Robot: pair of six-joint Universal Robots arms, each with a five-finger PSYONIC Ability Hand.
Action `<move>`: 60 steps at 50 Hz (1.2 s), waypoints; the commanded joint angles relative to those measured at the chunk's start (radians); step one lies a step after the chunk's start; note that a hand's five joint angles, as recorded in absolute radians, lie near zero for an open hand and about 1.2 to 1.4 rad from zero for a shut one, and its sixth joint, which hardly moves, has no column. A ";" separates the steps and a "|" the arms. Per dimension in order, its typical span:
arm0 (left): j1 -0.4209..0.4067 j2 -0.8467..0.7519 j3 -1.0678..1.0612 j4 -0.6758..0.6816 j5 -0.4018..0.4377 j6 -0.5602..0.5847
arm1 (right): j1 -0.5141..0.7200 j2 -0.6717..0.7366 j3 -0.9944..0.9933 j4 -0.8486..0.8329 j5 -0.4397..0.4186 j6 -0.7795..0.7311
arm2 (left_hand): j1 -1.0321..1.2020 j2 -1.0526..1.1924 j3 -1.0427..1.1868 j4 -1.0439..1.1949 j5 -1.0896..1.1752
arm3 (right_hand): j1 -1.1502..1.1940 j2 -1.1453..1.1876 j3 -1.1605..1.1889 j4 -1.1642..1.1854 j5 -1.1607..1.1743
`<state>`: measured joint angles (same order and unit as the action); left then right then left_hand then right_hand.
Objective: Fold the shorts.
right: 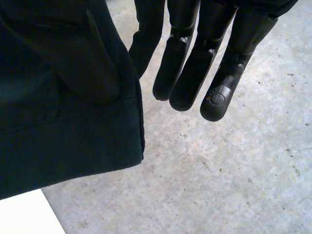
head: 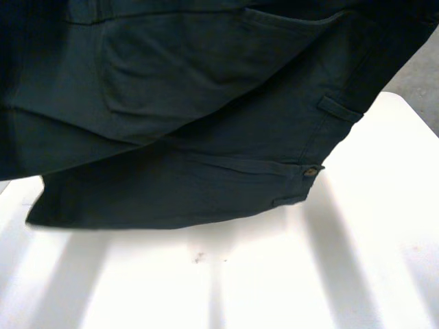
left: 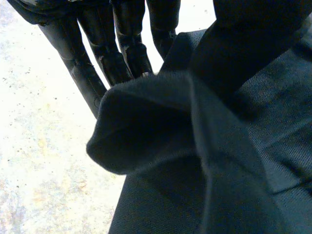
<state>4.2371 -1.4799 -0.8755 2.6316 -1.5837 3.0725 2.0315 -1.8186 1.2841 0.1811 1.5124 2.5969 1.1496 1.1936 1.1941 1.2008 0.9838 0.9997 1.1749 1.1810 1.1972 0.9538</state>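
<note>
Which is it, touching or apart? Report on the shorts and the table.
Apart, likely: the head view shows the shorts hanging with their lower edge clear of the table.

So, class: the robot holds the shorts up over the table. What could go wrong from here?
The left hand pinches only a bunched edge of the shorts at its fingertips, so it may slip. Beside the right hand the hem hangs over the floor, past the table, and could drop there.

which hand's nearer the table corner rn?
Right, likely. The right hand is over floor, the table corner just past the edge of the shorts beside it; the left hand pinches a shorts fold with floor beyond.
</note>
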 commanded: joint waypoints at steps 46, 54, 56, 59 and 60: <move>0.007 -1.297 0.940 0.253 -0.182 0.339 | 0.000 1.135 -0.576 -0.372 0.094 -0.029 | -0.975 -1.019 -1.020 -1.026 -0.984 | -0.825 -1.000 -1.006 -1.023 -0.954; 0.012 -1.143 0.888 0.021 -0.162 0.186 | -0.014 0.874 -0.362 -0.237 0.061 0.061 | -0.975 -1.019 -1.020 -1.026 -0.984 | -0.825 -1.000 -1.006 -1.023 -0.954; 0.011 -1.110 0.880 -0.021 -0.153 0.151 | -0.014 0.828 -0.324 -0.195 0.049 0.069 | -0.975 -1.019 -1.020 -1.026 -0.984 | -0.825 -1.000 -1.006 -1.023 -0.954; 0.010 -1.050 0.845 -0.105 -0.130 0.103 | -0.011 0.756 -0.244 -0.103 0.032 0.072 | -0.975 -1.019 -1.020 -1.026 -0.984 | -0.825 -1.000 -1.006 -1.023 -0.954; 0.010 -1.034 0.831 -0.122 -0.125 0.095 | -0.011 0.742 -0.226 -0.083 0.031 0.074 | -0.974 -1.018 -1.019 -1.025 -0.983 | -0.825 -1.000 -1.006 -1.023 -0.954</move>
<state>4.2453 -2.6243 0.0131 2.6604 -1.7425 3.2653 2.0188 -0.9489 0.9298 -0.0291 1.5699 2.6513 0.1909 0.2041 0.2161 0.2041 0.0475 0.2071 0.2254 0.2145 0.2387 0.0771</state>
